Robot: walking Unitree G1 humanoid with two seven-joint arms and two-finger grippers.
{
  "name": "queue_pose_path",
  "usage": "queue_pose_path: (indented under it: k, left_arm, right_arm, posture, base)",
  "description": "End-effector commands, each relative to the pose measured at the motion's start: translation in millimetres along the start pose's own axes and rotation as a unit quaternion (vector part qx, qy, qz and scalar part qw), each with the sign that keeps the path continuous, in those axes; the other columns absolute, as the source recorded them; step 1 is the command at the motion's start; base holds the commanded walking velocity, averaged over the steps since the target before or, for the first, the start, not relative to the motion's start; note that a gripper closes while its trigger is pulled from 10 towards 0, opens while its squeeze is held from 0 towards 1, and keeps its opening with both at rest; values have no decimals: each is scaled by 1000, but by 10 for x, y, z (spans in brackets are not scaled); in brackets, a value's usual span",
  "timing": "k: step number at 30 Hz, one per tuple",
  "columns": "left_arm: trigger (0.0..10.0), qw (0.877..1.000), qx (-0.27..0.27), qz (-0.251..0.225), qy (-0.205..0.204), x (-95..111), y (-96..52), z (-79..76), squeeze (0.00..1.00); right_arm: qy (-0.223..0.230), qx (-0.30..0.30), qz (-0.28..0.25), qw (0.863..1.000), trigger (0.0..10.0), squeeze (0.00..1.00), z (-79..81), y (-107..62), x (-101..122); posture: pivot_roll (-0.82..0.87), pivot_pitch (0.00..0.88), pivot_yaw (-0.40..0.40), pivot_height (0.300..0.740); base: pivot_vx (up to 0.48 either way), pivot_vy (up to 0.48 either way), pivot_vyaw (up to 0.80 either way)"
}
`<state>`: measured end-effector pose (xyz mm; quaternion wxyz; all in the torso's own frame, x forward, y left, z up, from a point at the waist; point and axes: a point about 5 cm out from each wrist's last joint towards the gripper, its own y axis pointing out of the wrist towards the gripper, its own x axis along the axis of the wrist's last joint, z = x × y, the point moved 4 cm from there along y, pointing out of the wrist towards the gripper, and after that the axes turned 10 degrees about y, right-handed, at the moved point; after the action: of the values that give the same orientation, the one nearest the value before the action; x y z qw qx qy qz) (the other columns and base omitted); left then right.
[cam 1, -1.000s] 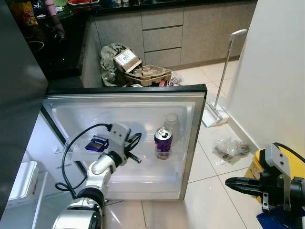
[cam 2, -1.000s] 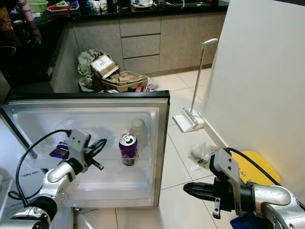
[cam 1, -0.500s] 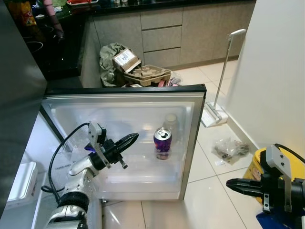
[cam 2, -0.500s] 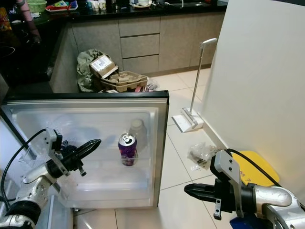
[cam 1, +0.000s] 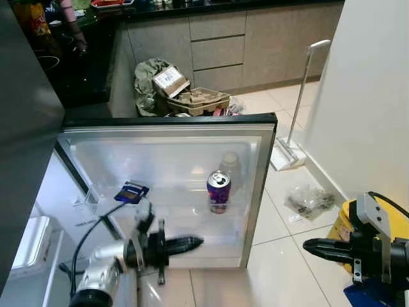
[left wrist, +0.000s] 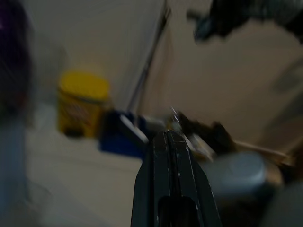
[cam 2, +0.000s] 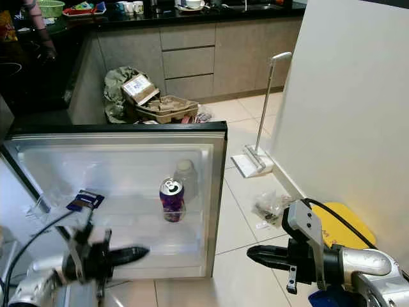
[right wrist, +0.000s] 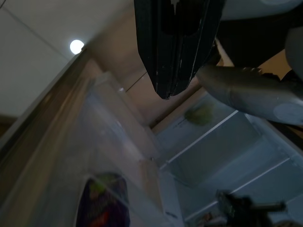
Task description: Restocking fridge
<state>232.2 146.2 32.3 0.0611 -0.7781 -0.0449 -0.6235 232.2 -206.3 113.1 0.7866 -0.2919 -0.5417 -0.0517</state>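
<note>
Currently between items: purple soda can [cam 1: 218,190] is sitting in the open fridge door shelf [cam 1: 192,211]. Left gripper [cam 1: 192,242] and right gripper [cam 1: 316,247] are hovering, fingers closed, empty. Next move needs another item fetched.

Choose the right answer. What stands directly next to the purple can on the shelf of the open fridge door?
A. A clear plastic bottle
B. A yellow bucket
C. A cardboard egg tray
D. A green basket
A. On the fridge door, the purple can has a clear plastic bottle just behind it on the same shelf; the small blue packet sits apart, farther along.
</note>
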Motion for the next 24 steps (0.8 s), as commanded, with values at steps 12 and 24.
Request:
queue_pose_path:
  k: [12, 24]
  left_arm:
    - [10000, 973, 181, 129, -62, -667, -118, 114, 0]
    - [10000, 871, 416, 214, -153, -1228, -504, 97, 0]
  right_arm:
    - [150, -68, 68, 984, 10000, 0, -171, 155, -1093]
    - [203, -295, 132, 924, 10000, 0, -302, 346, -2007]
  posture:
    - [-33, 0, 28, 740]
    - [-29, 0, 28, 740]
  base:
    - [0, 0, 0]
    - [0, 0, 0]
